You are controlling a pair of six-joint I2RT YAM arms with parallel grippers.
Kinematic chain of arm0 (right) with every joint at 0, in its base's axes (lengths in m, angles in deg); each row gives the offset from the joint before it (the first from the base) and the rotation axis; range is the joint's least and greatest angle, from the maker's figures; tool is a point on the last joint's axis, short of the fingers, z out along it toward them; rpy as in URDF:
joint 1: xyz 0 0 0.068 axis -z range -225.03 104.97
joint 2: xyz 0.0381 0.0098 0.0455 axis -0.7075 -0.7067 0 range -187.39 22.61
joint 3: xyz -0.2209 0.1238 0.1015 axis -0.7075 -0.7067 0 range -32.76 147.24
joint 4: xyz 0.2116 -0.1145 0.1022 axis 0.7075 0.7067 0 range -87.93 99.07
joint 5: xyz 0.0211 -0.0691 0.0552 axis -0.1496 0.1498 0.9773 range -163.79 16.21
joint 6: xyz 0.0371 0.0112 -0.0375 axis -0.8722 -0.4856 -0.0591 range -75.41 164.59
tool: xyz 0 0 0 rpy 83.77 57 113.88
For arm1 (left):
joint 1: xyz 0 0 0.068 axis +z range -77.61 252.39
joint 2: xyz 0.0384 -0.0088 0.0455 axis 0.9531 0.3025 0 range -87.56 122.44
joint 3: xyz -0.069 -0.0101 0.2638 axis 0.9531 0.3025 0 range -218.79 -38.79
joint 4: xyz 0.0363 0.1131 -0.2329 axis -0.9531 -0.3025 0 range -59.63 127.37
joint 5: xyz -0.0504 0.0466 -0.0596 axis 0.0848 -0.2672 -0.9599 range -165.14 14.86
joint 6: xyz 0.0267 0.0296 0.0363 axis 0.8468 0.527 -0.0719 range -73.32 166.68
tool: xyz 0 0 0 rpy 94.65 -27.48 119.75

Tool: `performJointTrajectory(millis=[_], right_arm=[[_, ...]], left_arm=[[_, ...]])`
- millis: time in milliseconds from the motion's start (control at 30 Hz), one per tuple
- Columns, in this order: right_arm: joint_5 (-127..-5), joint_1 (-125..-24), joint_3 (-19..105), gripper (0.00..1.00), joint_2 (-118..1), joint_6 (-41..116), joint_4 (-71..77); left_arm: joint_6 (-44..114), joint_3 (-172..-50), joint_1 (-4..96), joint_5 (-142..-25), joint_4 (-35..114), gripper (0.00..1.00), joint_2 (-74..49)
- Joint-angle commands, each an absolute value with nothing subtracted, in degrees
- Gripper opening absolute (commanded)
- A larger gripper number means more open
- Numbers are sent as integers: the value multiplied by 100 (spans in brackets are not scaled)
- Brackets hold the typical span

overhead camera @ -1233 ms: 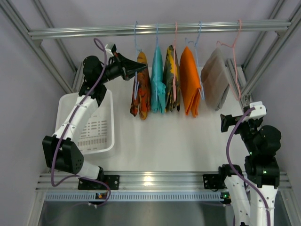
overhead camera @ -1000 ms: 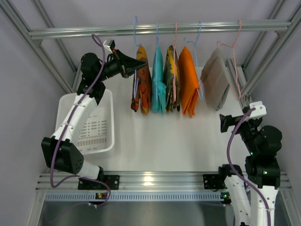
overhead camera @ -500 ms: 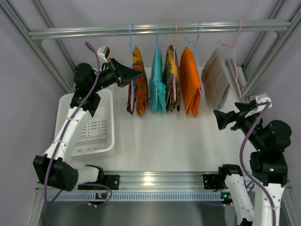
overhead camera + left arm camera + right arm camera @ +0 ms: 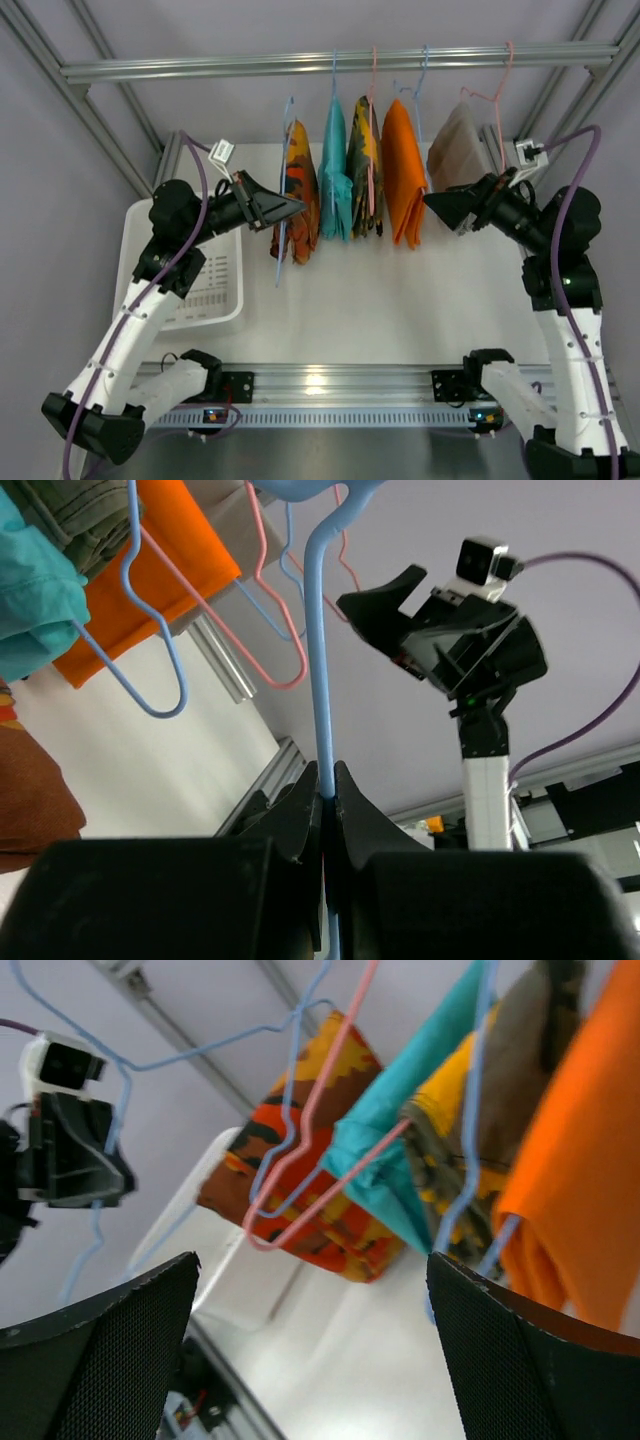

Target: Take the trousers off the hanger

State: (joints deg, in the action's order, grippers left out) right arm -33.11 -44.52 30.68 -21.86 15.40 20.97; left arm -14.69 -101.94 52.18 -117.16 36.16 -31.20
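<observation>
My left gripper (image 4: 297, 207) is shut on the wire of a blue hanger (image 4: 284, 200). That hanger carries the patterned orange, red and brown trousers (image 4: 303, 190), and its hook sits off the rail (image 4: 200, 68). In the left wrist view the blue hanger wire (image 4: 320, 660) runs up from between my closed fingertips (image 4: 327, 780). The teal trousers (image 4: 337, 180) hang on the rail beside them. My right gripper (image 4: 438, 204) is open and empty, level with the garments, to the right of an orange cloth (image 4: 403, 180). The right wrist view shows the patterned trousers (image 4: 310, 1195) and the teal trousers (image 4: 400, 1150) ahead of my right gripper (image 4: 315, 1350).
A white basket (image 4: 190, 285) stands at the left under my left arm. An olive patterned garment (image 4: 362, 160), the orange cloth and a beige garment (image 4: 457, 155) hang on the rail. Slanted frame posts (image 4: 560, 120) flank the table.
My left gripper has pulled the blue hanger with the patterned trousers off the rail and nearer. My right arm has risen and swung left toward the hanging garments.
</observation>
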Motion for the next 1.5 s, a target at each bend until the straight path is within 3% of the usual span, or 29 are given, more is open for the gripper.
performJointTrajectory(millis=[0, 100, 333, 700, 1100, 1467], right_arm=[[-3265, -5325, 3535, 93, -2476, 401, 929], [-3889, -6397, 3825, 89, -2766, 285, 761], [-4065, -7060, 4519, 71, -3793, -207, 489], [-4171, -8474, 5460, 63, -5244, -594, -39], [-4189, -9169, 6453, 55, -6536, -937, -197], [-4040, -9205, 6726, 48, -7117, -1297, -408]], left_arm=[[-475, -10242, 5007, -11233, 4370, 0, -3535], [-228, -10181, 4840, -11039, 4203, 0, -3640], [-140, -10119, 4831, -10881, 4221, 0, -3887], [-368, -10629, 4910, -10775, 4212, 0, -3869], [-280, -10629, 4910, -10810, 4352, 0, -3843], [-439, -10646, 4901, -10793, 4633, 0, -3702]])
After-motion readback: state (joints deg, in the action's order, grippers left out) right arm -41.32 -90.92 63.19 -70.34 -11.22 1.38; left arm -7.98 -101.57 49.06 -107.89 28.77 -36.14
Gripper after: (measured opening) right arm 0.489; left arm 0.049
